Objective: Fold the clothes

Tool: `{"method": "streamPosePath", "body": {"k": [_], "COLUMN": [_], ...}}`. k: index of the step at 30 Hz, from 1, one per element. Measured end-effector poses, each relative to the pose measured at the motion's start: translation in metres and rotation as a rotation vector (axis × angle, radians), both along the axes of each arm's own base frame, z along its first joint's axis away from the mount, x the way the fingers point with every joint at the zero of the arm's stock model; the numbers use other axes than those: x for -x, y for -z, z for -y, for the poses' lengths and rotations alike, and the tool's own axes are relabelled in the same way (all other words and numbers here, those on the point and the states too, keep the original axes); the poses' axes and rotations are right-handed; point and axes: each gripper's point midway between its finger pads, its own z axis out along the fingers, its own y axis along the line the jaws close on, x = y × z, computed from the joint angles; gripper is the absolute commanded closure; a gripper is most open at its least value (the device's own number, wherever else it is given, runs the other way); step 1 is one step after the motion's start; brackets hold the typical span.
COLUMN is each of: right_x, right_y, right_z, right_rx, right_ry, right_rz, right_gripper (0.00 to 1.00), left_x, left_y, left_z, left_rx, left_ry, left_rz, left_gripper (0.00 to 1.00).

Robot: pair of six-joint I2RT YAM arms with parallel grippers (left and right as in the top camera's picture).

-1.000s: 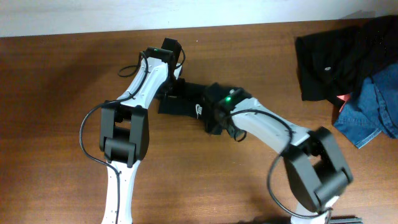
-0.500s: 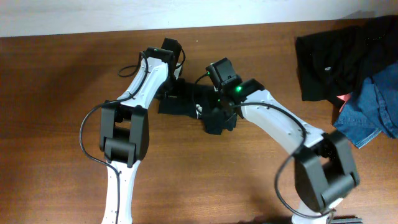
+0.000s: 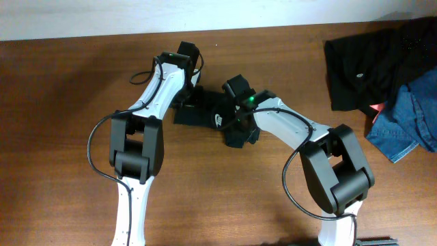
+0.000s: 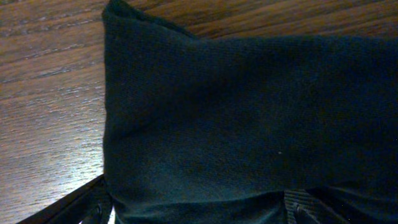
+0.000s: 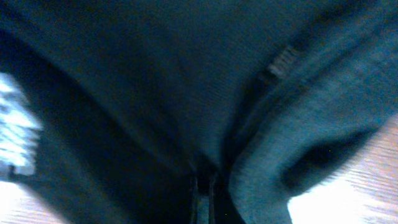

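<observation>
Overhead: black T-shirt (image 3: 205, 115) lies as a small folded bundle at the middle of the table (image 3: 61, 137), white logo (image 3: 220, 121) facing up. Right gripper (image 5: 203, 184) has its fingers pressed together over the fabric, with nothing between them. Left gripper (image 4: 199, 210) stands wide at the bundle's far end, cloth slack across the gap, nothing clamped. Black garment (image 3: 362, 61) and blue denim (image 3: 413, 119) are heaped together at the right.

You're at a robot test bench: two white-and-black robot arms (image 3: 287, 130) work over a bare wooden table (image 3: 54, 102) that runs up to a plain pale wall (image 3: 102, 17). Well off to the right of your right gripper (image 5: 203, 186) lies a loose heap of garments (image 3: 372, 61).
</observation>
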Motion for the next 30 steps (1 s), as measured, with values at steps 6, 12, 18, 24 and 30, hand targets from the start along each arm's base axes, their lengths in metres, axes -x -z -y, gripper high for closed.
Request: {"method": "streamPosePath", "body": {"k": [6,12,18,24,30], "right_x": [0.001,-0.009,-0.014,-0.051,-0.063], "right_y": [0.003,0.003,-0.011,-0.068,-0.078], "right_z": [0.05,0.09,0.077,0.029,0.006], "right_rx": [0.075,0.081,0.05,-0.085,-0.167], "right_ry": [0.1,0.194,0.152,0.077,0.056], "right_rz": [-0.054,-0.057,-0.027,0.175,0.236], "right_gripper": [0.96,0.96,0.96,0.96,0.96], "left_x": [0.0,0.0,-0.001,-0.002,-0.002], "left_y": [0.0,0.0,0.0,0.0,0.0], "left_z": [0.0,0.0,0.0,0.001,0.0], "left_rx": [0.0,0.0,0.002,0.002,0.002], "left_ry": [0.0,0.0,0.0,0.0,0.0], "left_rz": [0.0,0.0,0.005,0.007,0.007], "left_gripper": [0.13,0.13,0.13,0.13,0.13]}}
